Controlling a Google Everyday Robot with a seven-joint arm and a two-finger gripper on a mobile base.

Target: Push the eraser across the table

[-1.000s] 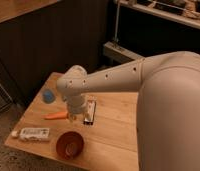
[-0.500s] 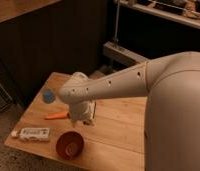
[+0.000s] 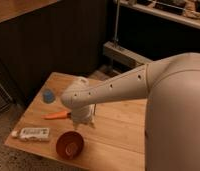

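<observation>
Eraser [image 3: 94,114] nearly hidden: only dark sliver shows against hand, on side away from carrot [image 3: 55,115]. Hand [image 3: 83,116] has come down a little over worktop [image 3: 123,135] since second ago, when eraser lay in plain sight. Hand opening: part open. Contact with eraser, start of push: cannot tell.

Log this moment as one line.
gripper: well above table, beside carrot | eraser: nearly hidden | push: cannot tell if begun
</observation>
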